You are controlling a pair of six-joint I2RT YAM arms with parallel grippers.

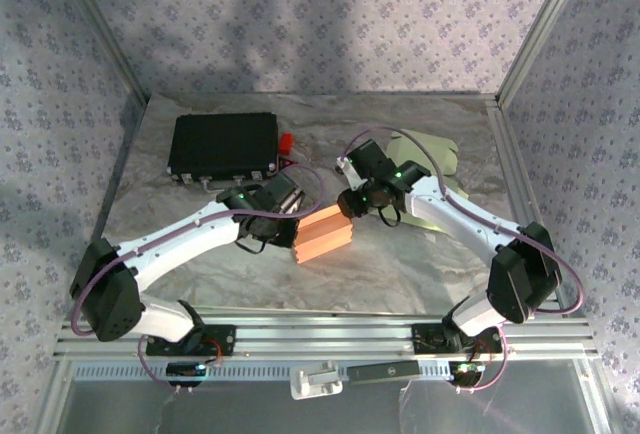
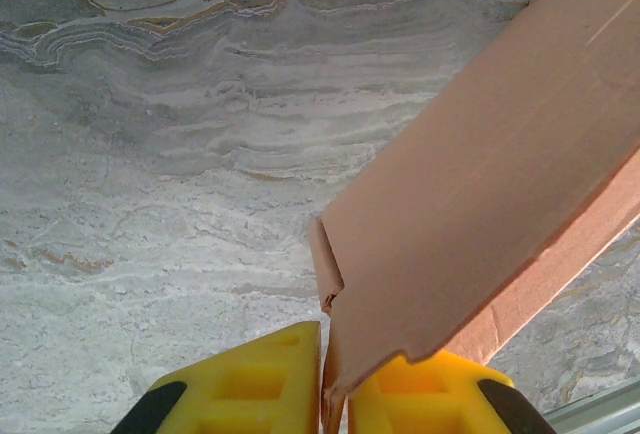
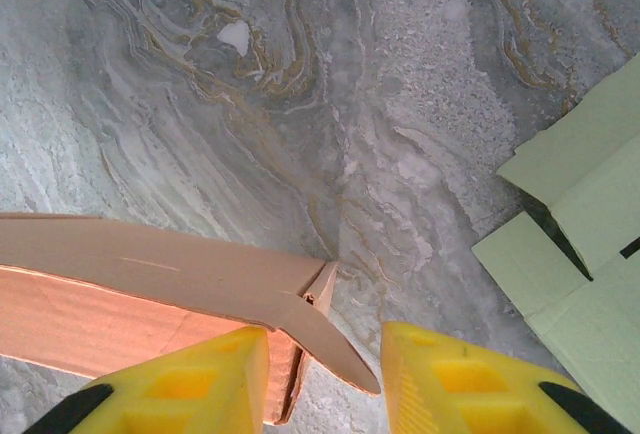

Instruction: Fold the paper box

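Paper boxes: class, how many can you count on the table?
2. The orange box sits mid-table; the pale green box lies toward the back right, partly hidden behind the right arm.

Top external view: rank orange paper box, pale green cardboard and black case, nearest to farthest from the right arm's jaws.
1. Orange paper box, centre, closest by far.
2. Pale green cardboard, back right.
3. Black case, back left.
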